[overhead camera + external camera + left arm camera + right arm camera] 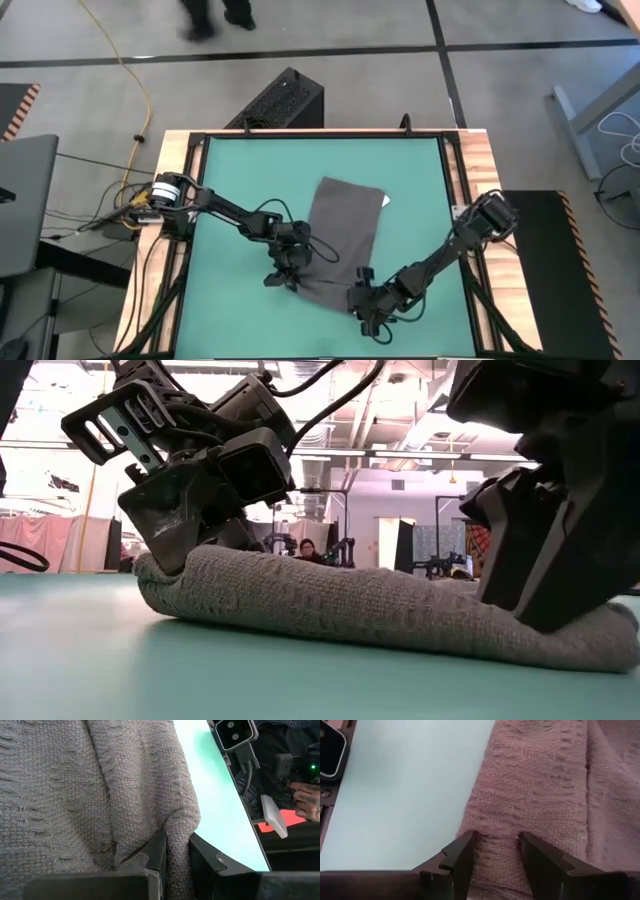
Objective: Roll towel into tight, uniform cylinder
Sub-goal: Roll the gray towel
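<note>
Fingers (159, 854) of the left gripper (172, 857) pinched tight on a thin fold of the towel (340, 240), cloth squeezed up between them at the near-left corner. Fingers (462, 857) of the right gripper (495, 855) standing wider, resting on the weave near the near-right corner. Only the left end of the near edge taken, then, with the gripped edge humped up off the green desk (240, 170) into a low ridge, plain from the low view (340, 600).

Soft, limp stuff by the look of it: coarse open weave, sagging between the two grippers, no stiffness to hold a line unaided. Light, surely, and not fragile. Grippy against itself, likely to drag rather than slide on the mat. Best hold seems to be at the two near corners, pulling slightly apart to keep the edge taut; a slack middle would probably roll fat and uneven. Risk of the loose weave snagging on a fingertip, too.

Farther out, rest of the towel lying flat and angled across mid-desk, small white tag (386, 200) peeking at the far right corner. Beyond the desk, a black perforated box (283, 100) on the floor, and a person's legs (215, 15) passing.
</note>
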